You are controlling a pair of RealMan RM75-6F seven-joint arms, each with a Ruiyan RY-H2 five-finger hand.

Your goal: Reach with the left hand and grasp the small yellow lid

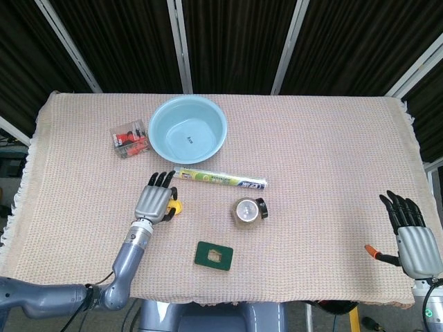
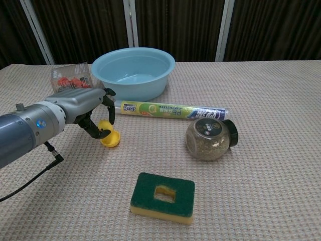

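The small yellow lid (image 2: pixel 112 140) lies on the woven cloth, left of the jar; in the head view the lid (image 1: pixel 176 207) peeks out from the right side of my left hand. My left hand (image 2: pixel 86 113) hovers right at the lid, fingers arched down over its left edge, and I see no grip closed around it. A yellow patch shows between thumb and fingers. From above, the left hand (image 1: pixel 155 202) covers only the left part of the lid. My right hand (image 1: pixel 414 238) stays at the front right corner, fingers spread, holding nothing.
A light blue basin (image 1: pixel 187 128) stands at the back with a clear packet of red items (image 1: pixel 129 138) to its left. A cling film roll (image 1: pixel 220 178) lies just behind the lid. A tipped glass jar (image 1: pixel 248 211) and a green sponge (image 1: pixel 213 255) are nearby.
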